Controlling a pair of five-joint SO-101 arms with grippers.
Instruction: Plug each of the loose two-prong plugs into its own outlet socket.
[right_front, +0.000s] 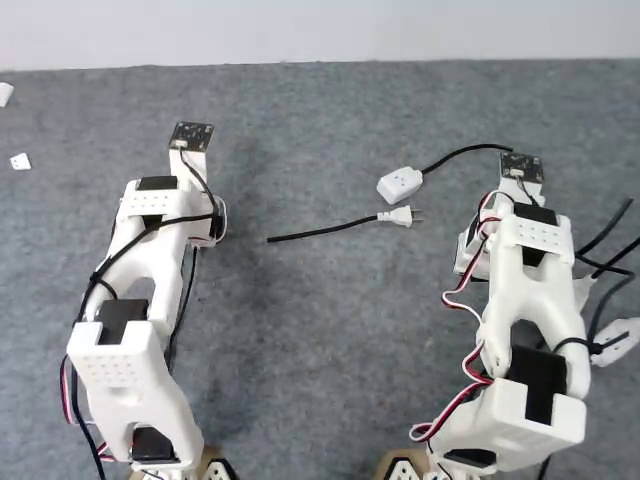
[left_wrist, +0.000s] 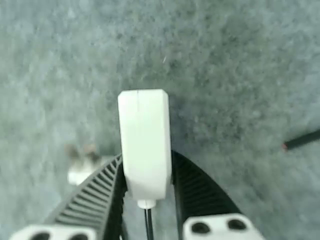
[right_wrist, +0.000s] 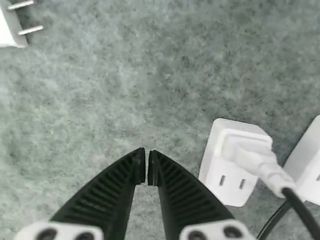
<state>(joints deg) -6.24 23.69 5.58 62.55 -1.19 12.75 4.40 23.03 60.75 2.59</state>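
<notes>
While the left gripper (left_wrist: 146, 167) clamps the white rectangular plastic block (left_wrist: 144, 125), seemingly light, stiff and slick, by its flat sides, the right gripper (right_wrist: 146, 167) is pinched together, empty.

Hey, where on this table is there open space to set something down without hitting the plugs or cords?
The widest bare patch is the carpet between the two arms, on the near side of the loose plug and its cord. The far strip beyond the socket block is also free. It's crowded around the right arm, among cords and outlets.
</notes>
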